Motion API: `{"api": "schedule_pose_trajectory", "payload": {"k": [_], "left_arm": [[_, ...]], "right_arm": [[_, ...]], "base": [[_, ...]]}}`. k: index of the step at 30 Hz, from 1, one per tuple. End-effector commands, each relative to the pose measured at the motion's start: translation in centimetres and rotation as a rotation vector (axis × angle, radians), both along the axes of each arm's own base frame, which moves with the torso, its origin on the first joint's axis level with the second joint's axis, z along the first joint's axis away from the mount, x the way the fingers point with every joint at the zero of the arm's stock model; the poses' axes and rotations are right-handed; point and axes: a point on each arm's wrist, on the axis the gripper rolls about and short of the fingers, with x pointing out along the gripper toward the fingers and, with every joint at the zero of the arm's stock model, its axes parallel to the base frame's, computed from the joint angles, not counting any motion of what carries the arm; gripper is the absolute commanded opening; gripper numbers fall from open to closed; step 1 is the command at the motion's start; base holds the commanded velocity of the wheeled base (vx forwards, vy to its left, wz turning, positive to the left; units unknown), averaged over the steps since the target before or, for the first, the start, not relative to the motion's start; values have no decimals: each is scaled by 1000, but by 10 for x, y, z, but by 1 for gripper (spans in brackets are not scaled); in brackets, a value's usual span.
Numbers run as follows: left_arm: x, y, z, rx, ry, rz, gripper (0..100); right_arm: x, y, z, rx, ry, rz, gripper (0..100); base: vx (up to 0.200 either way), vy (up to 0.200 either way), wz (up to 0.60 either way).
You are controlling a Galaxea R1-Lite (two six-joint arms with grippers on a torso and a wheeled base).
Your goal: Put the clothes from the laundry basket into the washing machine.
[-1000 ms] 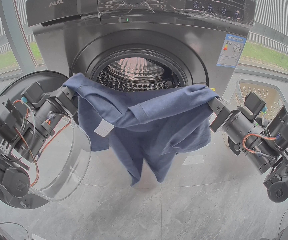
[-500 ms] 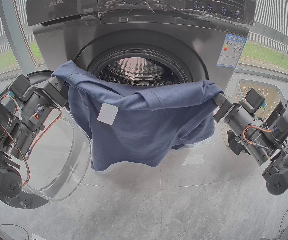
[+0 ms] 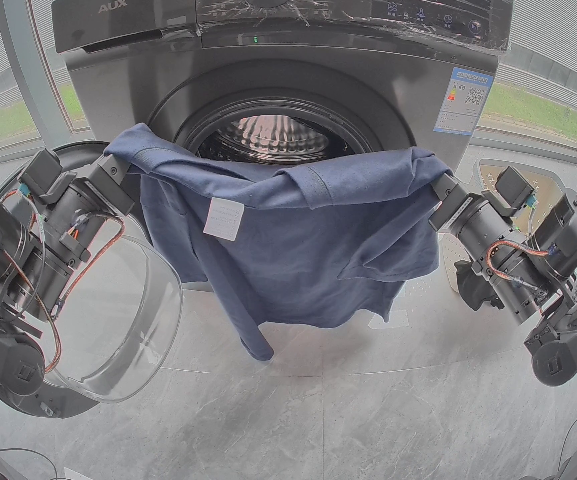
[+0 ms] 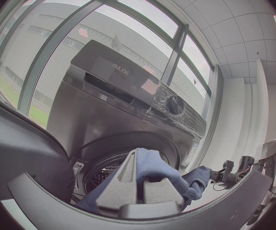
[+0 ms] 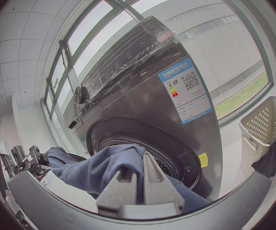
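Blue shirt (image 3: 302, 248) hangs spread between both grippers, right in front of the washing machine (image 3: 128, 88) drum opening. Left gripper (image 3: 116, 163) fingers are clamped on one top end, right gripper (image 3: 440, 185) fingers clamped on the other. White tag (image 3: 224, 219) faces out. Round door (image 3: 135, 328) is open on the left. Laundry basket (image 5: 262, 122) sits on the floor right of the machine, with a dark cloth (image 5: 273, 155) draped over its rim.

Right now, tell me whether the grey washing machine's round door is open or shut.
Open: the round glass-fronted door is swung out to the robot's left, and the steel drum shows above the dark blue shirt.
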Motion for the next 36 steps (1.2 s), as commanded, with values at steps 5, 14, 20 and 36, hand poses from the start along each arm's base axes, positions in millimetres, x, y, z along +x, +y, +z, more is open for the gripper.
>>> {"api": "schedule_pose_trajectory", "payload": {"k": [5, 14, 20, 36], "left_arm": [[7, -4, -12, 18, 45, -4, 0], [9, -14, -25, 39, 87, -33, 0], [9, -15, -26, 41, 90, -37, 0], [13, -48, -36, 73, 107, -130, 0]], "right_arm": [[0, -9, 3, 0, -8, -30, 0], [-4, -16, 9, 5, -21, -43, 0], [-5, -16, 10, 5, -23, -44, 0], [-31, 9, -42, -165, 119, 106, 0]], "base": [[0, 0, 0], [0, 0, 0], [0, 0, 0], [0, 0, 0]]}}
